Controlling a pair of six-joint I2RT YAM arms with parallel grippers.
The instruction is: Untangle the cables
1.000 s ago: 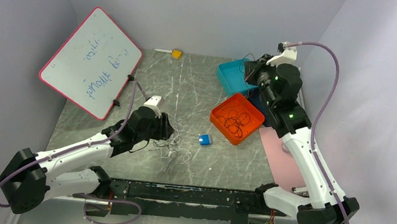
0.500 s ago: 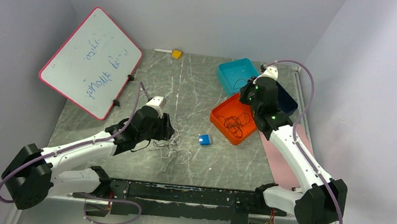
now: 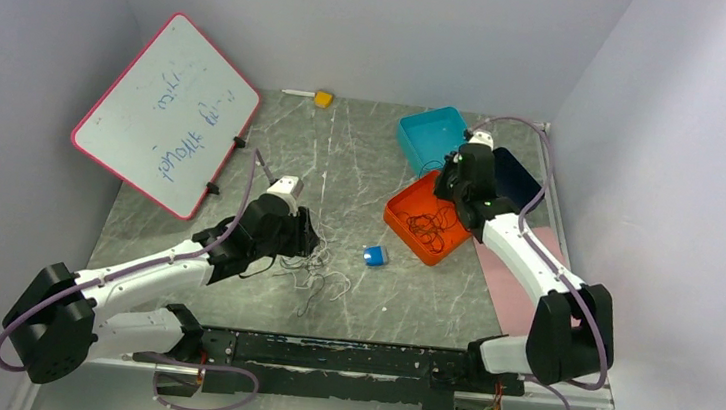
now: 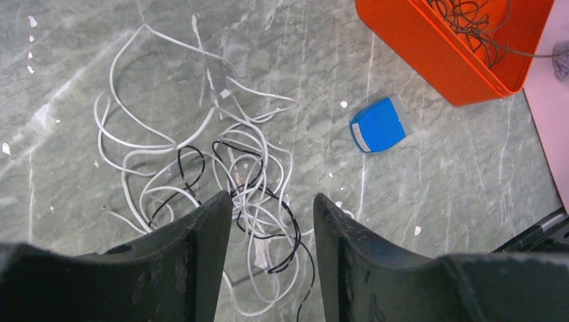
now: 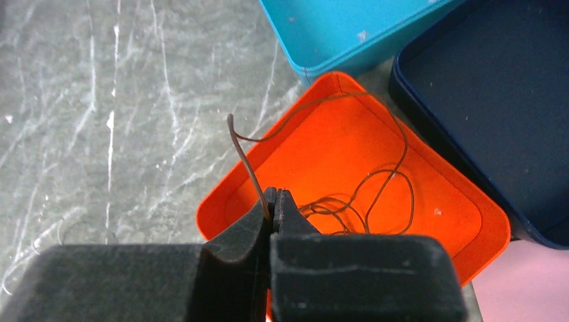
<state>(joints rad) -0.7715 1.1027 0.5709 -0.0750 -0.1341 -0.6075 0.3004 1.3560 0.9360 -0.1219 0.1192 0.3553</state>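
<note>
— Where does the right gripper [image 5: 276, 198] stand?

— It hangs above the orange tray [image 5: 335, 151], close to one of its corners. Its jaws are pressed together with no gap showing, and they pinch a thin dark wire [image 5: 249, 168]. The wire rises from the jaws and hooks over and runs back down into the tray. More dark wire lies in loops [image 3: 427, 223] on the tray floor.

— And the left gripper [image 4: 272, 204]?

— In the top view it sits well to the left of the orange tray, low over the worktop [image 3: 363, 165]. Its jaws are partly open and hold nothing. The wrist view cannot show whether the tips touch anything beneath them.

— What lies under it?

— The cables [image 4: 228, 174], a loose tangle of whitish-grey and black strands lying flat on the worktop. The nearest strands lie below the two open jaws. The tangle is well apart from the orange tray, and a small blue block [image 4: 379, 125] sits between the two.

— What else sits around the orange tray?

— A teal tray [image 5: 335, 27] lies just beside one edge and a dark blue tray [image 5: 490, 87] just beside the next. A pink mat [image 3: 512, 280] lies against the tray's near right side. A whiteboard [image 3: 167, 111] leans far off on its left.
</note>
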